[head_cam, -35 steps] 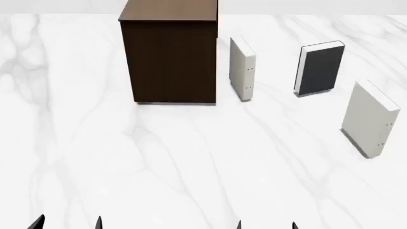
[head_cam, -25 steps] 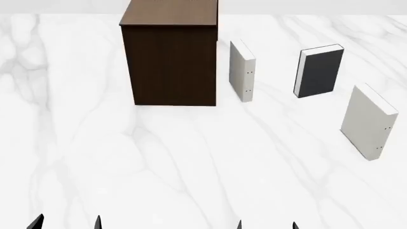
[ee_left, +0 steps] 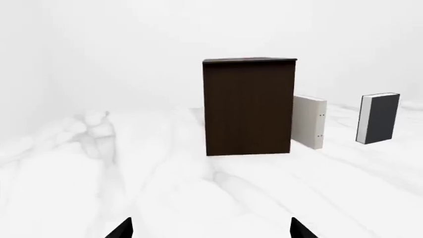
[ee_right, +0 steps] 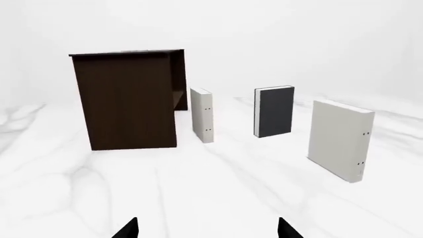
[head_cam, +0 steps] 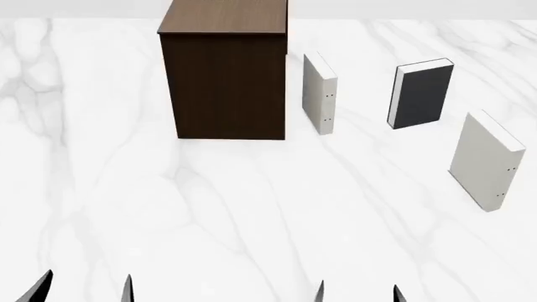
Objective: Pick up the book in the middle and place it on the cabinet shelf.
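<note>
The book (head_cam: 419, 94), dark grey with white page edges, stands upright on the white marble surface between two cream-white books. It also shows in the wrist views, book (ee_left: 380, 119) and book (ee_right: 276, 111). The brown cabinet shelf (head_cam: 222, 82) stands to its left, past one cream book; cabinet shelf (ee_left: 248, 106) and cabinet shelf (ee_right: 126, 99) show its dark front. My left gripper (head_cam: 84, 288) and right gripper (head_cam: 356, 292) hover low at the near edge, far from the book. Both are open and hold nothing: left gripper (ee_left: 210, 229), right gripper (ee_right: 206, 228).
One cream-white book (head_cam: 319, 94) stands close beside the cabinet's right side. Another cream-white book (head_cam: 487, 160) stands nearer and further right. The marble surface (head_cam: 251, 214) stretches between my grippers and the objects.
The head view shifted a little, showing more of the cabinet top. Both pairs of fingertips have risen slightly into the bottom of the head view. The books and cabinet have not moved.
</note>
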